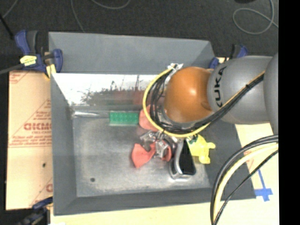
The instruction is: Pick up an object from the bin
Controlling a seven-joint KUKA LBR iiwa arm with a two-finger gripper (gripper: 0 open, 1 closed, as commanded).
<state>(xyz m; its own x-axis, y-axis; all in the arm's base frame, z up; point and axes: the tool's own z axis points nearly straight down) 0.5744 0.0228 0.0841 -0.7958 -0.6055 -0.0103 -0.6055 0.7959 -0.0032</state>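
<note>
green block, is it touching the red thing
No, the green block lies apart from the red thing, with bare bin floor between them.

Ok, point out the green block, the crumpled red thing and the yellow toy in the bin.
green block (123, 118): camera view, middle of its top face.
crumpled red thing (139, 157): camera view, its lower left lobe.
yellow toy (202, 147): camera view, middle of its body.

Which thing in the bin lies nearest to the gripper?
The red crumpled thing and the yellow toy, right beside the gripper; the green block lies farther off.
</note>
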